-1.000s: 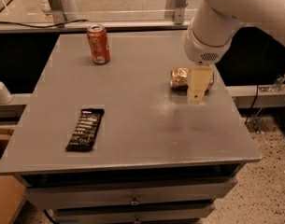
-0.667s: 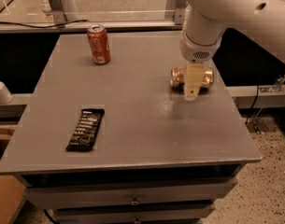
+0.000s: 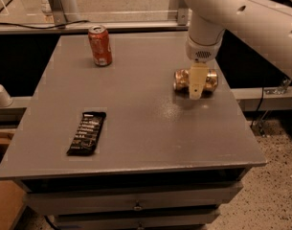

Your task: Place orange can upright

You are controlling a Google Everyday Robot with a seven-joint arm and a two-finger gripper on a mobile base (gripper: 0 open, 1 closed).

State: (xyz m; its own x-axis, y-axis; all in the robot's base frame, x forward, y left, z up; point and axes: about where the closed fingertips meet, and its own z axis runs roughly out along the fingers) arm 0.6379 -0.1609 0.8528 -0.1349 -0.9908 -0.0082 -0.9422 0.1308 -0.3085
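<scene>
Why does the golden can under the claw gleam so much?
Camera view: the orange can, lying down, catches bright highlights either side of the claw over its middle; a soft shadow darkens the table just in front; the red can looks duller.

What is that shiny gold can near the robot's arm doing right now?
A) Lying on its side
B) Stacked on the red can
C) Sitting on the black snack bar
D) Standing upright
A: the orange can lies on its side on the right part of the table, with the tool directly over its middle, while the red can stands upright far off.
</scene>
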